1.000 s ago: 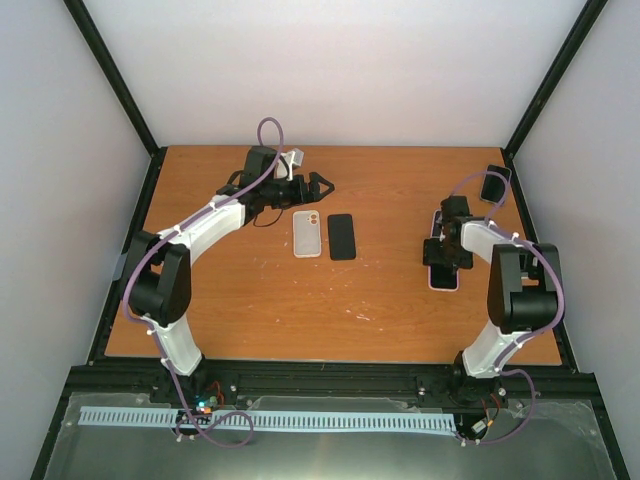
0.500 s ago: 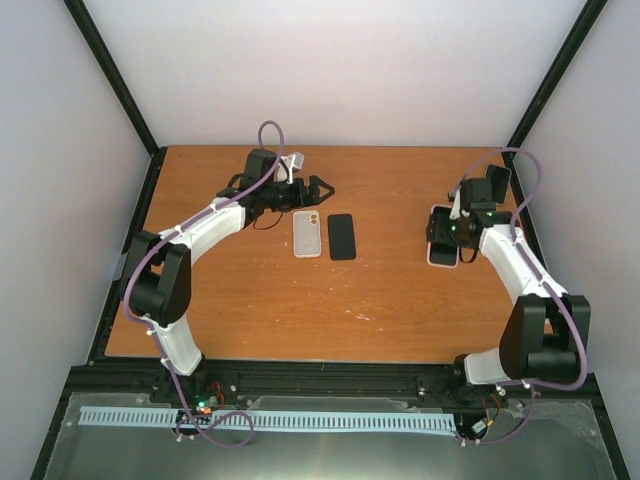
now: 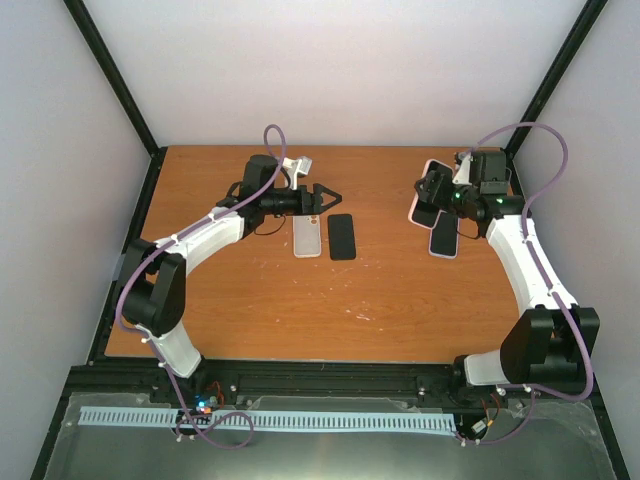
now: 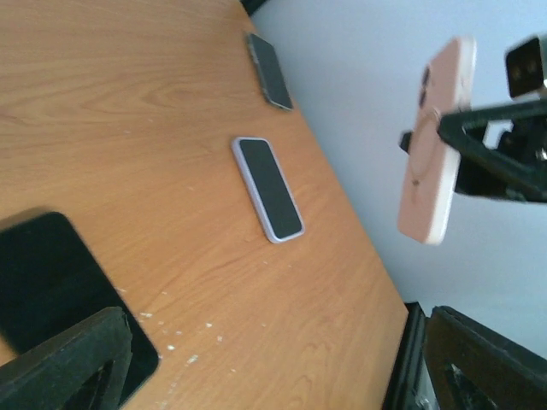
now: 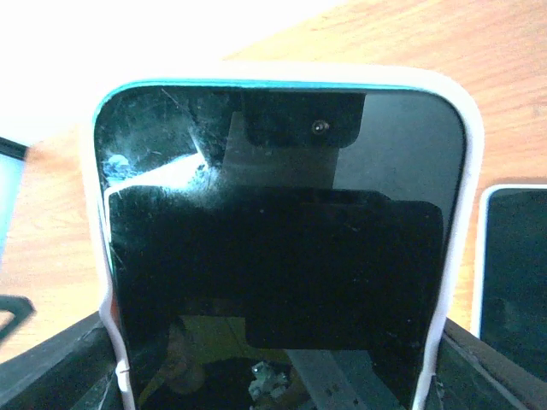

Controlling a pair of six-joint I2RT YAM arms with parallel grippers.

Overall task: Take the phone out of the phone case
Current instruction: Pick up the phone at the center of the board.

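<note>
Pink-cased phone (image 4: 436, 145) upright, clamped between right arm's fingers (image 4: 504, 179); lavender-cased phone (image 4: 267, 188) flat on table (image 4: 128, 111).

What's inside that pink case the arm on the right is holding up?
A phone with a dark, smudged screen fills the pink case. The phone's back is covered by the case, so that cannot be seen.

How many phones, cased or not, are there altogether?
4: pink phone in the right fingers; black phone mid-table; lavender phone farther right; dark phone at the far-right corner.
</note>
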